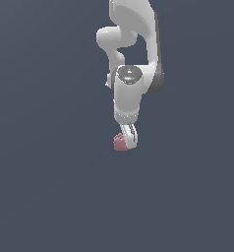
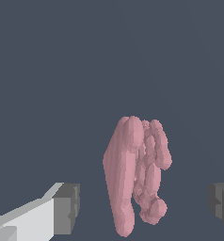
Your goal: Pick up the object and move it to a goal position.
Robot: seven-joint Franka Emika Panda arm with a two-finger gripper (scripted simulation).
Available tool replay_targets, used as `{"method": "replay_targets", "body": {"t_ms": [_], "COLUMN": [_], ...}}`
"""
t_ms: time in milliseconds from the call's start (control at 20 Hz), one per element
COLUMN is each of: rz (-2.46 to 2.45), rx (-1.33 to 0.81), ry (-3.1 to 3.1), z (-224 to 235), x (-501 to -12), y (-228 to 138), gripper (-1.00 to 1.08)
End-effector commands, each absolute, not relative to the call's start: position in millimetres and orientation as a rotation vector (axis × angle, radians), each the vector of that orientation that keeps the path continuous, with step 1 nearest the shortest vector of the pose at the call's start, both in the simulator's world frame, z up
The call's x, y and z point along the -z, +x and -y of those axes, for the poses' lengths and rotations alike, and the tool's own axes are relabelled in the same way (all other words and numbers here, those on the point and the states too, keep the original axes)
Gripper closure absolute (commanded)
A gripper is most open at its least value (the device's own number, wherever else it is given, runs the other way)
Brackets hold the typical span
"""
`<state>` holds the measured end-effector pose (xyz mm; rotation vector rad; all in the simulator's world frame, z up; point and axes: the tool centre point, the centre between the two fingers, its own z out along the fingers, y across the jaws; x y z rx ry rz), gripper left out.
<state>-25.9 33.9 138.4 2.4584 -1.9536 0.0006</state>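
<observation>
Gripper (image 2: 142,207) spread wide – pink lumpy object (image 2: 135,172) sits between the fingers (image 2: 67,209), touching neither; lower centre of exterior view.

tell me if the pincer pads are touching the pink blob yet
Apart. The wrist view shows bare background between the pink blob and each of the pads, so the pincer straddles it, open.

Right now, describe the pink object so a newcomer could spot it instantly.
Follow the white arm down the plain dark grey surface to its end effector. The pink object sits right at its tip; in the wrist view it lies between the open grey fingers, touching neither. It is the only coloured thing: a matte, dusty pink lump with ridged, finger-like lobes.
</observation>
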Motion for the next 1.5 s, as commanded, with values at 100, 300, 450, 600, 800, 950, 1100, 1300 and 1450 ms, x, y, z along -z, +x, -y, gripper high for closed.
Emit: {"method": "replay_targets", "body": {"t_ms": [100, 300, 450, 600, 800, 950, 1100, 1300, 1450], "rz": [2.032, 2.07, 2.081, 2.077, 2.078, 2.08, 2.081, 2.082, 2.082], "rx": [0.0, 0.0, 0.0, 0.0, 0.0, 0.0, 0.0, 0.0, 0.0], "ry": [2.395, 2.363, 2.353, 2.357, 2.356, 2.354, 2.352, 2.352, 2.352], "z": [-36.4, -37.8, -38.2, -38.2, -38.2, -37.8, -37.7, -38.0, -38.1], "x": [-137.4, -136.9, -136.7, -136.4, -127.5, -112.9, -97.9, -87.7, -86.6], "y": [-26.9, -27.4, -27.6, -27.6, -27.9, -28.4, -28.9, -28.2, -27.9], "gripper": [-0.92, -0.92, -0.92, -0.92, -0.92, -0.92, -0.92, -0.92, 1.08]}}
